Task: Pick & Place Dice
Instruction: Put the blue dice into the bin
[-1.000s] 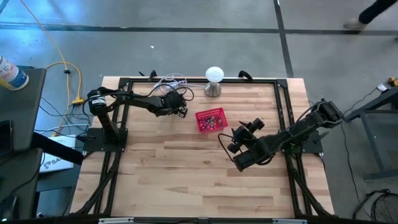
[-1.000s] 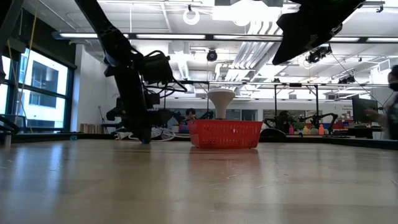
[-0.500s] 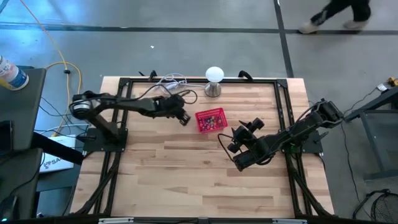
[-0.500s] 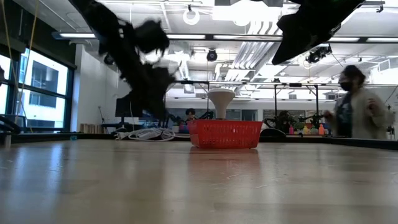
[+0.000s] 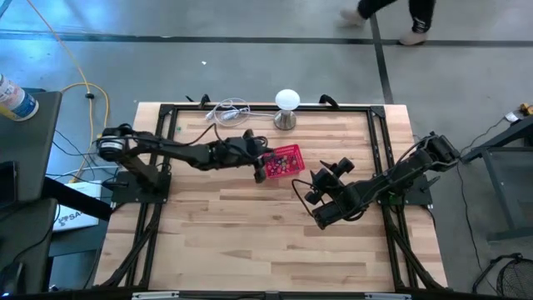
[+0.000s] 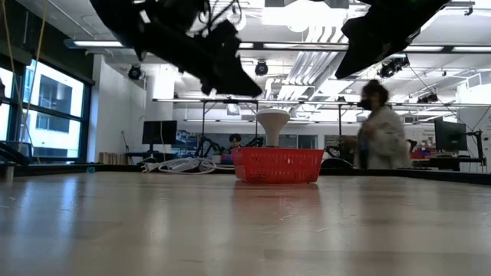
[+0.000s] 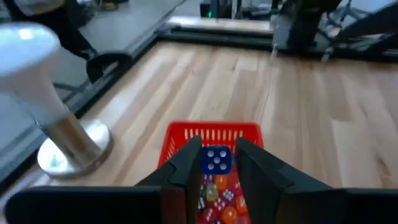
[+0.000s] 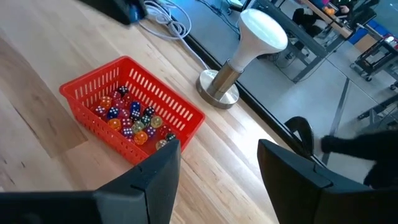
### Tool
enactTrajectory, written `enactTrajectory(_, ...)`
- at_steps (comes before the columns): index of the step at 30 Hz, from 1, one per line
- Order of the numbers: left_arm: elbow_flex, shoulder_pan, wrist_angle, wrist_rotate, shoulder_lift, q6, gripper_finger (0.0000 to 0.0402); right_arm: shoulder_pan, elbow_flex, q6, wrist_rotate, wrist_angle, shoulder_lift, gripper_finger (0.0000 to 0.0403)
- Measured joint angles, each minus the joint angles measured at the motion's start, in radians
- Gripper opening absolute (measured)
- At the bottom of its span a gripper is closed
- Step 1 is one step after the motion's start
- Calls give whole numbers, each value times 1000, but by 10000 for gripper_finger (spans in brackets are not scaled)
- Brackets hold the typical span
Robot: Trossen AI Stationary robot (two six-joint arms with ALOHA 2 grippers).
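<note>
A red mesh basket (image 5: 286, 158) sits on the wooden table near its far middle, with several small mixed-colour dice (image 8: 130, 122) lying in it. My left gripper (image 5: 260, 169) hangs above the basket's left end (image 7: 211, 132), pointing roughly level, with one blue die (image 7: 216, 160) between its fingertips. My right gripper (image 5: 305, 200) waits open, raised off the table to the basket's right and nearer the front, nothing between its fingers (image 8: 163, 163). My left gripper has the blue die (image 7: 215, 160) between the free ends of its two fingers (image 7: 190, 163), one finger on each of two opposite faces. The fingers come nearly level from the table's left. The die is lifted clear, right over the dice in the basket.
A white ball-shaped lamp on a metal base (image 5: 286, 107) stands just behind the basket at the far edge. White cables (image 5: 226, 110) lie at the far left. A black frame (image 5: 250, 107) rims the table. A person (image 6: 380, 136) walks in the room beyond.
My left gripper has risen from the table near the cables and swung toward the table's right, to above the basket's left end. It has tipped from pointing down to nearly level and rolled about its own axis. A person has crossed the room behind.
</note>
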Motion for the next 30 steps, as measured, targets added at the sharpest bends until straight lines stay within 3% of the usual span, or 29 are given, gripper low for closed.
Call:
enactTrajectory(9, 0, 15, 74, 30, 120, -74, 118, 4, 0, 6, -26, 11, 0, 205)
enactTrajectory(14, 0, -1, 85, 86, 125, 54, 121, -4, 0, -1, -23, 90, 0, 205)
enactTrajectory(17, 0, -11, 82, 87, 125, 140, 121, -21, 0, -95, -25, 216, 0, 205)
enactTrajectory(24, 0, -17, 82, 86, 125, 152, 122, -103, 0, -323, -36, 453, 0, 205)
enactTrajectory(30, 1, -16, 76, 85, 133, 136, 122, -210, 0, -543, -202, 701, 0, 205)
